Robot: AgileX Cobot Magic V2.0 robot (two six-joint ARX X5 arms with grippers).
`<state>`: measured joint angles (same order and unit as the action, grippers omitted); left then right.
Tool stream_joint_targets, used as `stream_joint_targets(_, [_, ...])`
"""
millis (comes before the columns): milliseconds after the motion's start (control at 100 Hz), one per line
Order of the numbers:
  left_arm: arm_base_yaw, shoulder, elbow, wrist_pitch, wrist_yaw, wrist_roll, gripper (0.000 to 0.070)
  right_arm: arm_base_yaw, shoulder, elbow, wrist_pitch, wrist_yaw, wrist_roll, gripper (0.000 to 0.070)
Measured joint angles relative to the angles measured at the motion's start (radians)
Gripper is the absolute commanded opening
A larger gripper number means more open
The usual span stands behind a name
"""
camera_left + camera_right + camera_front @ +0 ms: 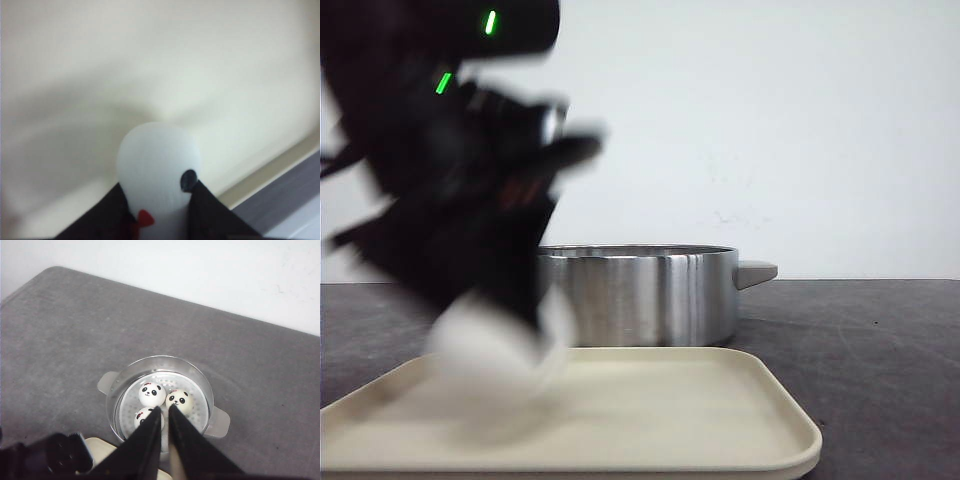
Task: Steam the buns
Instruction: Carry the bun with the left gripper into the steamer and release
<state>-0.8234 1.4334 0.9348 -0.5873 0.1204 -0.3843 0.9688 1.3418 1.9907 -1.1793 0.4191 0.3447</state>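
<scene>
Grey table [880,340] under a white wall [770,120]; left tool [160,220] clamps a bun [159,170]; right tool [164,412] nearly closed, empty.

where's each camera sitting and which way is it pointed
Front view: low at the table's near edge, facing forward over the tray to the pot and wall; the blurred left arm holds a bun.
Left wrist view: on the left arm, close above the tray, looking down at that bun between its dark jaws.
Right wrist view: on the right arm, high up, looking down into the pot at three buns; its jaws are nearly together, gripping nothing.
Shared: front and right wrist views both show the pot; front and left wrist views share the held bun.
</scene>
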Motion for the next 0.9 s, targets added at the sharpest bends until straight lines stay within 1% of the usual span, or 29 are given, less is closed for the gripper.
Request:
stream_joint_targets(130, [0.012, -0.015, 0.165, 0.086, -0.048, 0.008, 0.0, 0.005, 0.0, 0.0, 0.015, 0.0, 0.0, 0.0016])
stream_joint_targets(250, [0.04, 0.002, 0.257, 0.14, -0.098, 0.046, 0.0, 0.02, 0.0, 0.0, 0.022, 0.0, 0.0, 0.0016])
stream_joint_targets(380, [0.082, 0.08, 0.321, 0.172, -0.099, 0.082, 0.0, 0.026, 0.0, 0.0, 0.023, 0.0, -0.007, 0.0016])
stream_joint_targets(610, [0.14, 0.267, 0.357, 0.172, -0.099, 0.101, 0.0, 0.04, 0.0, 0.0, 0.023, 0.0, -0.008, 0.0016])
stream_joint_targets(640, [0.142, 0.286, 0.357, 0.172, -0.099, 0.102, 0.0011, 0.042, 0.0, 0.0, 0.023, 0.0, -0.008, 0.0016])
stream_joint_targets(670, [0.143, 0.303, 0.357, 0.172, -0.099, 0.104, 0.0048, 0.045, 0.0, 0.0, 0.023, 0.0, -0.008, 0.0016])
stream_joint_targets(720, [0.143, 0.32, 0.357, 0.172, -0.099, 0.105, 0.0148, 0.046, 0.0, 0.0, 0.02, 0.0, -0.008, 0.0016])
stream_joint_targets(730, [0.143, 0.322, 0.357, 0.172, -0.099, 0.105, 0.0192, 0.047, 0.0, 0.0, 0.019, 0.0, -0.008, 0.0016])
stream_joint_targets(790, [0.143, 0.324, 0.357, 0.175, -0.099, 0.104, 0.04, 0.052, 0.0, 0.0, 0.013, 0.0, -0.008, 0.0016])
stream_joint_targets(830, [0.144, 0.323, 0.357, 0.187, -0.099, 0.104, 0.0524, 0.054, 0.0, 0.0, 0.012, 0.0, -0.008, 0.0016])
stream_joint_targets(870, [0.144, 0.323, 0.357, 0.201, -0.099, 0.104, 0.0598, 0.058, 0.0, 0.0, 0.012, 0.0, -0.008, 0.0016])
stream_joint_targets(900, [0.144, 0.323, 0.357, 0.205, -0.099, 0.104, 0.0617, 0.06, 0.0, 0.0, 0.012, 0.0, -0.008, 0.0016])
